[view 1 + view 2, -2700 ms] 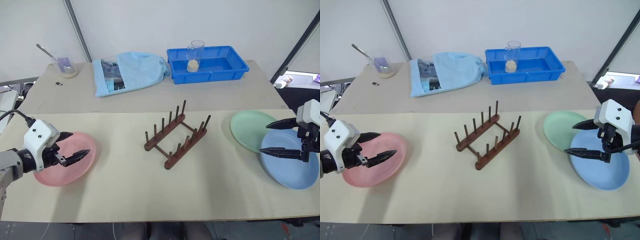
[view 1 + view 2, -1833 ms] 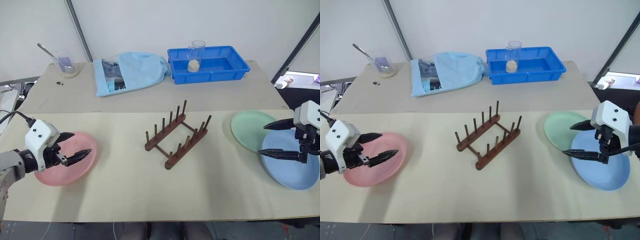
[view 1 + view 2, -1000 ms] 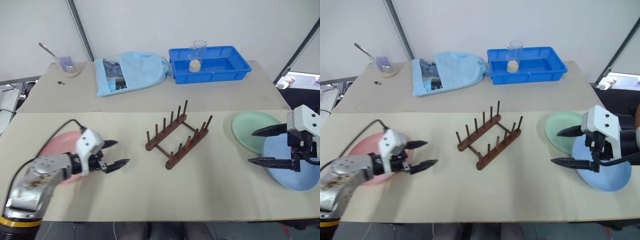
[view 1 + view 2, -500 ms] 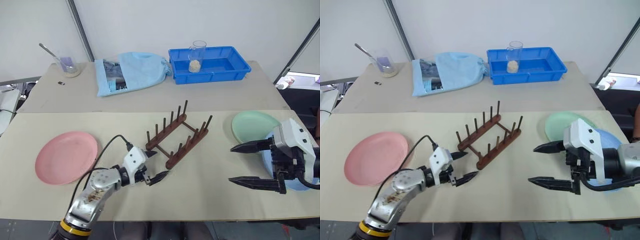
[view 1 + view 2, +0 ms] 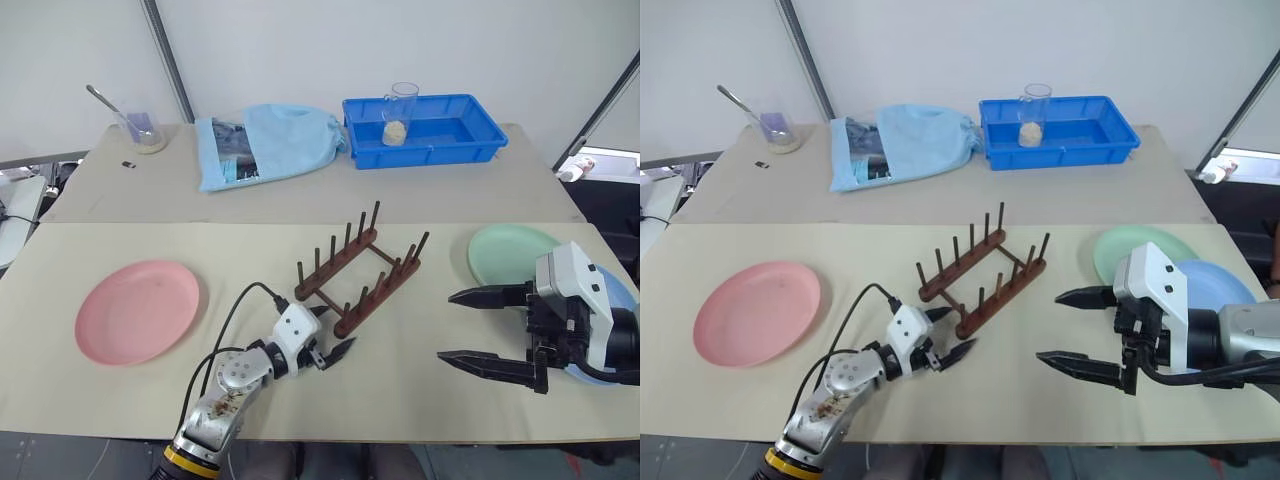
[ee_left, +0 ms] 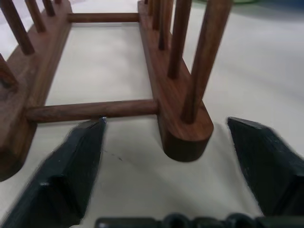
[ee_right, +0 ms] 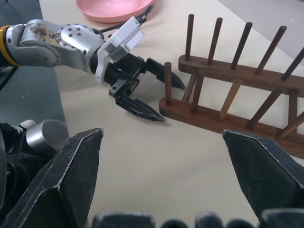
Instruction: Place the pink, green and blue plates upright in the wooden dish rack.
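The left gripper (image 5: 328, 342) is low over the table, just at the near end of the wooden dish rack (image 5: 362, 271), and its two fingers are apart, one on each side of the end of the nearer base bar, without a grip on it as far as the left wrist view shows. The right gripper (image 5: 483, 330) hovers to the right of the rack with its fingers wide apart and empty. The pink plate (image 5: 137, 310) lies flat at the left, well apart from the rack; the green plate (image 5: 508, 249) lies flat at the right, and the blue plate (image 5: 1208, 284) lies beside it, partly under the right arm. No plate is in the rack yet. I think the step in hand is to steady or straighten the rack, which stands at an angle. To do it well, the left fingers should close on the bar itself, not on a peg, and move it slowly so it does not tip. The right gripper should keep clear of the pegs.
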Action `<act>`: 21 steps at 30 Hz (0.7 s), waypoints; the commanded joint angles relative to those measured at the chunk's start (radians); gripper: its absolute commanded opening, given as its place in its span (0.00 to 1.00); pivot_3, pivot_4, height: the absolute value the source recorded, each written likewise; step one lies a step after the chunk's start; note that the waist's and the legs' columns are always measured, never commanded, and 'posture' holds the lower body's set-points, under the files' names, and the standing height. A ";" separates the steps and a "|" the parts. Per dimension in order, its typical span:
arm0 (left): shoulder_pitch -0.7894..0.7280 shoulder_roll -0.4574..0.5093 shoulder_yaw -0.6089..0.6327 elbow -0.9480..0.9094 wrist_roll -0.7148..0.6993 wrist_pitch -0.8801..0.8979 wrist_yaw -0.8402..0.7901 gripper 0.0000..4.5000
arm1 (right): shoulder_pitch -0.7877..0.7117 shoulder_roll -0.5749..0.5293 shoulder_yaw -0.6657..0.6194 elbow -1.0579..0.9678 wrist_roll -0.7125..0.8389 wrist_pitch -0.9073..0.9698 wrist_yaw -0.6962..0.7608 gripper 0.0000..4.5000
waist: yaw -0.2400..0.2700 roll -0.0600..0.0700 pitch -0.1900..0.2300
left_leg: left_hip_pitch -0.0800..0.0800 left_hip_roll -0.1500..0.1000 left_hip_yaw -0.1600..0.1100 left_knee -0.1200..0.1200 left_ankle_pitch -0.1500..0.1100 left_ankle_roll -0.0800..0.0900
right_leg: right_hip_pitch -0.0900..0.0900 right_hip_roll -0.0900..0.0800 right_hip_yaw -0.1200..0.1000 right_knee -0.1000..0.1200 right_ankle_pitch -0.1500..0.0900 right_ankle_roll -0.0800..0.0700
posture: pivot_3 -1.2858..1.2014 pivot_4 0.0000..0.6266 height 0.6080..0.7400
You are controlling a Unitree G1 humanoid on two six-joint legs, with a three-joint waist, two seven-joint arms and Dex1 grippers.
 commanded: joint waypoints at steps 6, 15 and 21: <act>-0.016 -0.004 0.008 0.040 0.043 -0.033 0.033 0.19 | -0.002 -0.003 -0.004 -0.005 -0.016 -0.047 -0.001 1.00 | 0.003 0.000 0.000 | 0.001 0.000 0.000 0.000 0.000 0.000 | 0.001 0.000 0.000 0.000 0.000 0.000 | 0.52 0.24 1.00; -0.134 0.128 0.083 0.056 -0.095 -0.046 -0.208 0.19 | 0.090 -0.003 -0.039 -0.014 -0.073 -0.091 0.047 1.00 | 0.000 0.000 0.000 | 0.001 0.001 0.001 0.000 0.000 0.000 | 0.000 0.001 0.000 0.000 0.000 0.000 | 0.52 0.24 1.00; -0.306 0.208 0.065 0.223 -0.115 -0.135 -0.440 0.19 | 0.181 0.019 -0.088 -0.041 -0.112 -0.109 0.069 1.00 | 0.002 0.000 0.000 | 0.000 -0.001 0.001 0.001 0.000 0.001 | 0.001 0.001 -0.001 -0.001 0.000 0.001 | 0.52 0.24 1.00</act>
